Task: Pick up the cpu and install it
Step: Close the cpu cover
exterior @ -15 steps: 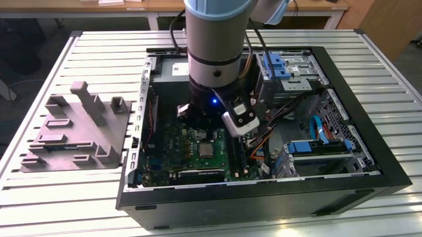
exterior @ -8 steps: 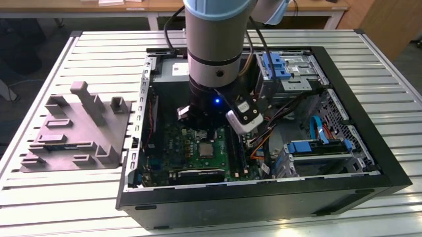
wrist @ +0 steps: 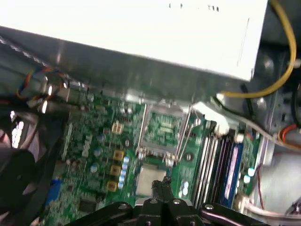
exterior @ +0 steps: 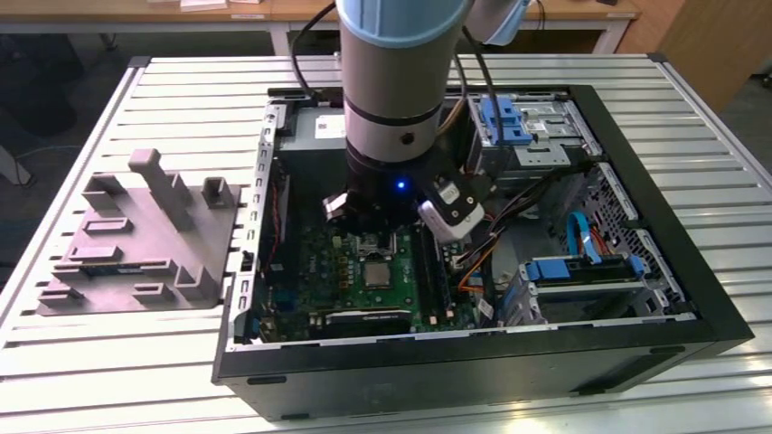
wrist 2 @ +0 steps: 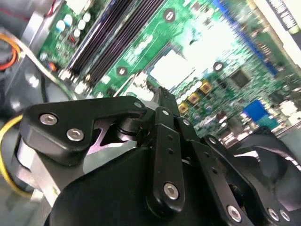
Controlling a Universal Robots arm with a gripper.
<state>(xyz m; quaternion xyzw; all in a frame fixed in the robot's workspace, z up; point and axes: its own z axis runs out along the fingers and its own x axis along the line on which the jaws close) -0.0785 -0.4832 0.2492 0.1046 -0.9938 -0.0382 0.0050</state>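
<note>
Down inside the open computer case (exterior: 422, 384), over the middle of the green motherboard (exterior: 307, 271), the arm (exterior: 392, 81) hangs with its gripper (wrist: 162, 184) pointed at the board. In both wrist views the fingers are drawn right together, tips meeting, nothing pinched between them. And the cpu (wrist: 153, 175)? It lies flat on the motherboard just beyond those tips, and by the look of it sits in its socket. The silver socket frame (wrist: 162, 127) stands hinged open right beside it, on the side toward the pale metal box (wrist: 141, 37) at the case wall. My read: the pick-up is over and the placing is done or very nearly so, with the chip not yet clamped down. Whatever follows calls for a light, well-aimed touch, because the tips are close over the chip and the raised frame and memory slots (wrist: 214, 155) crowd in on either side. The case rests on a slatted metal bench (exterior: 181, 81), with the grey plastic holder block (exterior: 133, 244) near the bench edge at the exterior view's left. Wooden desks (exterior: 289, 11) stand beyond the bench's far edge.
</note>
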